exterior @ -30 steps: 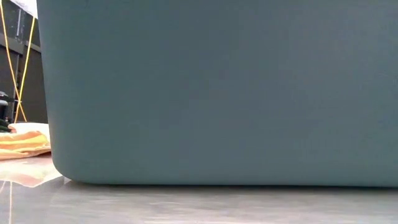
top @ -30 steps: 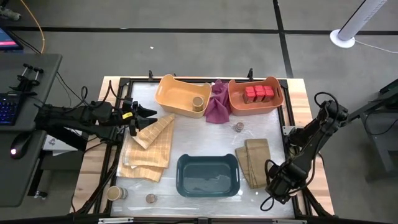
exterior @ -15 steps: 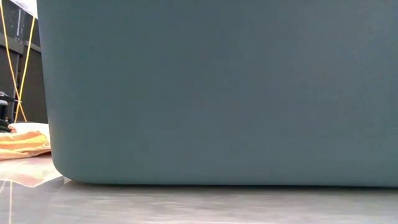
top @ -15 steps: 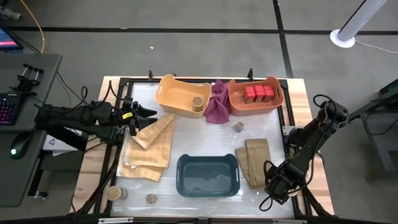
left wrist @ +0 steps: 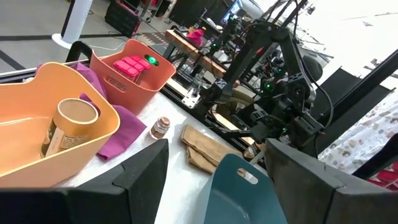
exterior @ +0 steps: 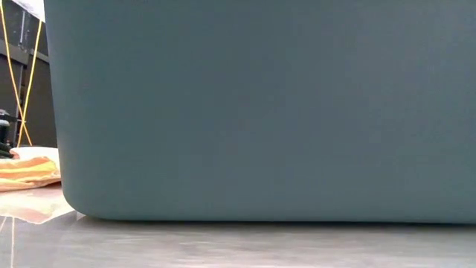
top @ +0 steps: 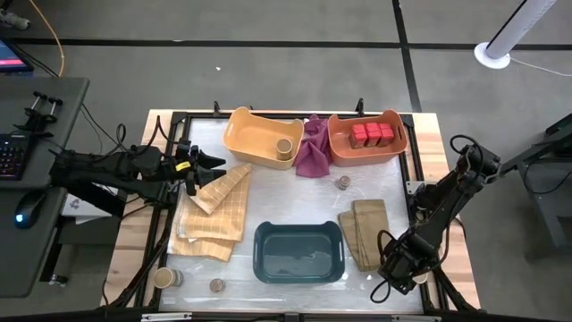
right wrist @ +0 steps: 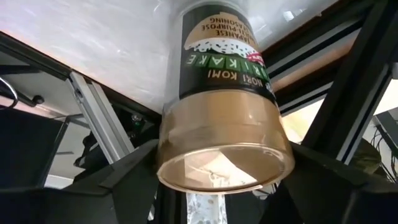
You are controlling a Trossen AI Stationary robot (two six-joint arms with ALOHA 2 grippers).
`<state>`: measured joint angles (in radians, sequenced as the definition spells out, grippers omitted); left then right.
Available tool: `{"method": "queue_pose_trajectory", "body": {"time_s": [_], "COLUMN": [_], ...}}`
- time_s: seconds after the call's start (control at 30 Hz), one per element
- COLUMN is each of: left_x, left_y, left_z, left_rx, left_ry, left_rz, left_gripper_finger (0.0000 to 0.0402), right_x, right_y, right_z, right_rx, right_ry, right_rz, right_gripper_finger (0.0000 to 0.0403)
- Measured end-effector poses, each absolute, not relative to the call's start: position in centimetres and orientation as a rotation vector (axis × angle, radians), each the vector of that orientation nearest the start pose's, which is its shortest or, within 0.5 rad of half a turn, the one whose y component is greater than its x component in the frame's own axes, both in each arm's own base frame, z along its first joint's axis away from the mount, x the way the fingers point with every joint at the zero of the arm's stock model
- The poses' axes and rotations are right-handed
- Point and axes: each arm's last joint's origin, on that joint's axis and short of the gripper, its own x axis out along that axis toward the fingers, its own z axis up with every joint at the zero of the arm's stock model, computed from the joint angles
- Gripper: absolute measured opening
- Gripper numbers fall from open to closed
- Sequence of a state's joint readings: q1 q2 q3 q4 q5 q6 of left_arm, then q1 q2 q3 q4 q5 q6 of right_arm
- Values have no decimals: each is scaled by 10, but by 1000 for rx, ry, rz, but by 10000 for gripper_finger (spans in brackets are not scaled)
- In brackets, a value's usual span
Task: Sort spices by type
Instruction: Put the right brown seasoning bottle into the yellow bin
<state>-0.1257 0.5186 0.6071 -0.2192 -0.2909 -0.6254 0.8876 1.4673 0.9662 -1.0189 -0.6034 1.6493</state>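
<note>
At the table's near right corner my right gripper (top: 399, 271) is closing on a spice jar (right wrist: 221, 93) with a dark label and a clear tan cap; the arm hides the jar in the high view. My left gripper (top: 214, 162) hangs open at the table's left, holding nothing. A tan cylinder (top: 284, 146) stands in the yellow bin (top: 246, 134). Three red tins (top: 372, 134) sit in the orange bin (top: 344, 148). A tiny dark-topped jar (top: 343, 182) stands on the table near them. Another cylinder (top: 164, 277) and a tiny jar (top: 216, 285) stand at the near left. My right gripper has the jar's clear tan cap (right wrist: 186, 134) between its two fingers (right wrist: 127, 180), one on each side. The fingers slant down toward the table's near right corner and lie along the jar, whose cap end faces the wrist. Whether the jar's far end rests on the table is hidden.
A teal bin (top: 299, 252) stands at the near middle and fills the low view. Folded tan cloths lie at the left (top: 214, 210) and the right (top: 365, 231). A magenta cloth (top: 313, 152) lies between the two far bins. The black frame rail (top: 295, 313) runs along the table's edges.
</note>
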Motion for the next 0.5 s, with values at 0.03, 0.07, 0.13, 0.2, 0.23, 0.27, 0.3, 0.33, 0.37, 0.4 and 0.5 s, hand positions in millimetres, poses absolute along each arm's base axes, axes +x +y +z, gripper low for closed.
{"method": "queue_pose_trajectory", "body": {"time_s": [0.03, 0.07, 0.13, 0.2, 0.23, 0.27, 0.3, 0.33, 0.37, 0.4, 0.5], "left_x": [124, 124, 124, 124, 124, 124, 124, 124, 124, 124, 124], "left_y": [-7, -7, -7, -7, -7, -7, -7, -7, -7, -7, -7], "left_z": [303, 303, 303, 303, 303, 303, 303, 303, 303, 303, 303], "left_rx": [-596, -596, -596, -596, -596, -596, -595, -595, -595, -595, -595], "left_ry": [72, 72, 72, 72, 72, 72, 72, 72, 72, 72, 72], "left_rz": [200, 200, 199, 199, 199, 199, 199, 200, 200, 200, 199], "left_gripper_finger": [249, 249, 249, 249, 249, 249, 249, 249, 249, 249, 249], "right_x": [139, 139, 140, 140, 140, 141, 141, 141, 141, 141, 141], "right_y": [197, 197, 197, 197, 197, 196, 196, 196, 196, 196, 197], "right_z": [210, 210, 209, 209, 209, 209, 209, 209, 209, 209, 210], "right_rx": [809, 810, 816, 816, 817, 819, 822, 826, 832, 840, 861], "right_ry": [2052, 2051, 2038, 2029, 2027, 2026, 2026, 2025, 2023, 2021, 2017], "right_rz": [-416, -418, -436, -441, -442, -444, -448, -456, -466, -478, -512], "right_gripper_finger": [302, 300, 299, 299, 299, 299, 299, 298, 296, 293, 279]}}
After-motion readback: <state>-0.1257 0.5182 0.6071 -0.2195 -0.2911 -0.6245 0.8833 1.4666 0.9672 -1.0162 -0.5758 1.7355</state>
